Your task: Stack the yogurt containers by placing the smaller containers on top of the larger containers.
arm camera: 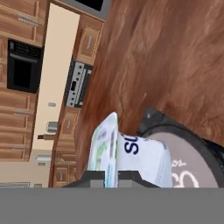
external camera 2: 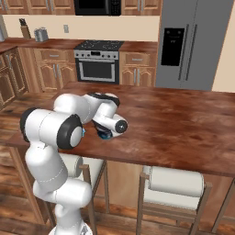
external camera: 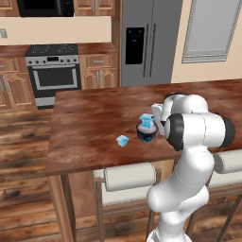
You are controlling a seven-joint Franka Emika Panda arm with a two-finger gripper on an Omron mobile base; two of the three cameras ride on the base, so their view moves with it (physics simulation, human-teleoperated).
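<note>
A rendered kitchen with a long wooden counter (external camera: 94,127) in the foreground. A white robot arm (external camera: 196,132) reaches over the counter's near edge from behind two padded stools (external camera: 130,177).

On the counter sits a round dark blue tub (external camera: 146,133) with a whitish top. A small light-blue cup (external camera: 146,121) rests on top of the tub. The gripper (external camera: 158,118) is at the right side of this cup; in the hand view its two dark fingertips (arm camera: 94,177) stand close together around the cup's pale lid edge, so the tool is narrow and pinching the cup. In that view the cup lies tilted against the tub's printed lid.

A second, smaller light-blue cup (external camera: 123,140) stands alone on the wood, near the tub on its left side and apart from it.

In the right base view, the arm's upper links cover most of the tub, with just a sliver of blue showing beneath the hand.

Behind the counter stand a steel oven (external camera: 53,73), wooden cabinets (external camera: 98,71) and a grey refrigerator (external camera: 146,42).
</note>
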